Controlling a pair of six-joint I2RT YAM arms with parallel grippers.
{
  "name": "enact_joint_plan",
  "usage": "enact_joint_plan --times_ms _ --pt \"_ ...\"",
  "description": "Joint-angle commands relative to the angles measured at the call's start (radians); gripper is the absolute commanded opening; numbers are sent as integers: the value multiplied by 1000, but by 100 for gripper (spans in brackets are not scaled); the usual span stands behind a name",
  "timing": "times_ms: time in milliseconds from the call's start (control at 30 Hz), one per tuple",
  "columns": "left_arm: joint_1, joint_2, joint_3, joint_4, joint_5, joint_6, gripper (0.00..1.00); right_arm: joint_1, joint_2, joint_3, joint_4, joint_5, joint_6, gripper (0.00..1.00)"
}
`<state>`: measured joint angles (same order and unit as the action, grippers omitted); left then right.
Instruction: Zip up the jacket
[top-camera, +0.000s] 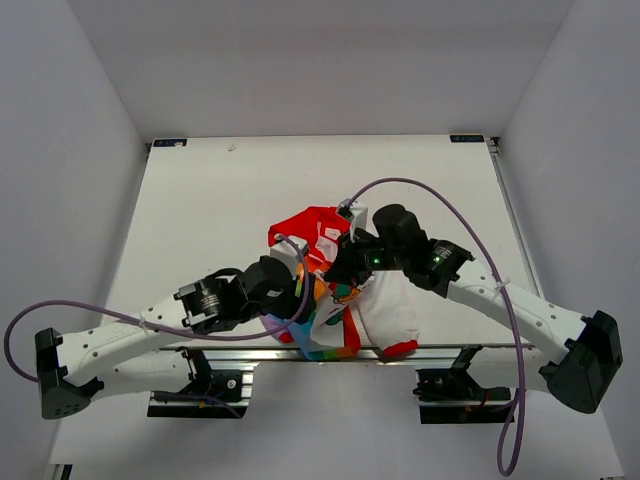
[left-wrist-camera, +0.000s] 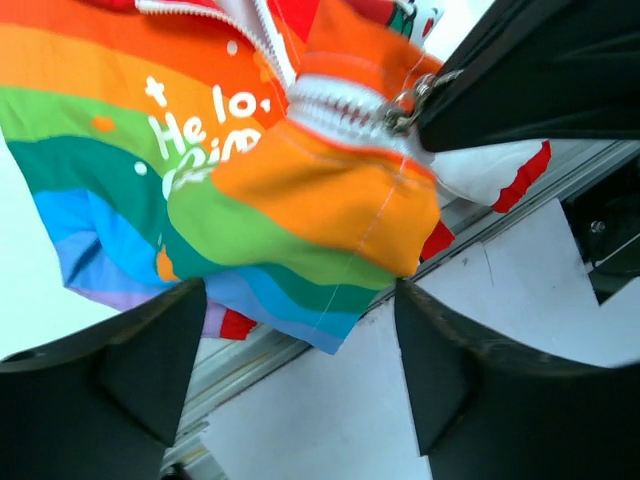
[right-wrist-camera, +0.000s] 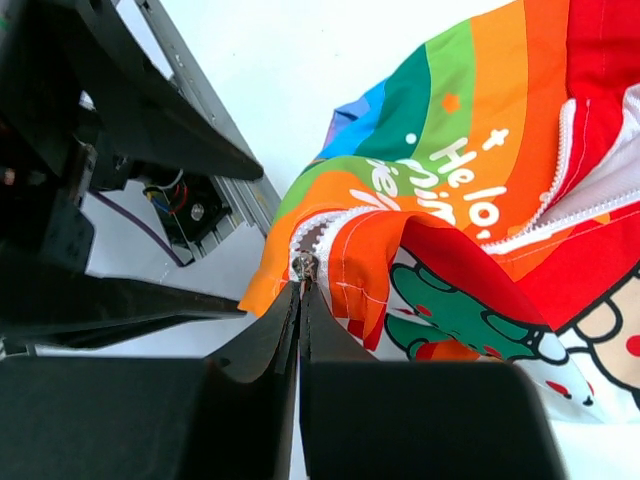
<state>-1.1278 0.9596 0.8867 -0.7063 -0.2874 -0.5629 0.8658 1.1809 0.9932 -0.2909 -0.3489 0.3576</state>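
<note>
Right end effector (right-wrist-camera: 300, 290): pinched the zipper pull (right-wrist-camera: 303, 266) low on the jacket (top-camera: 335, 300).
Left end effector (left-wrist-camera: 298, 300): spread, gripping nothing.
Risk: unheld jacket could ride up and bunch.

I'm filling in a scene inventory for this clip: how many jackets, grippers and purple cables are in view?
Jacket: 1
Grippers: 2 (left gripper, right gripper)
Purple cables: 2
Total: 5
</note>
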Motion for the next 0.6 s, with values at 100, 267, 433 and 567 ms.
enact_joint_plan --times_ms 100,267,433,567 --pt "-16 73 139 -70 -79 86 94 -2 -9 71 -53 -7 -22 0" --pt "-78 126 202 -85 -189 145 94 -2 14 97 -65 4 21 0" --pt "-151 156 199 -102 -275 147 93 -2 55 139 -73 2 60 0" --pt "-197 172 215 -101 -406 141 88 -2 77 159 -73 -22 78 0"
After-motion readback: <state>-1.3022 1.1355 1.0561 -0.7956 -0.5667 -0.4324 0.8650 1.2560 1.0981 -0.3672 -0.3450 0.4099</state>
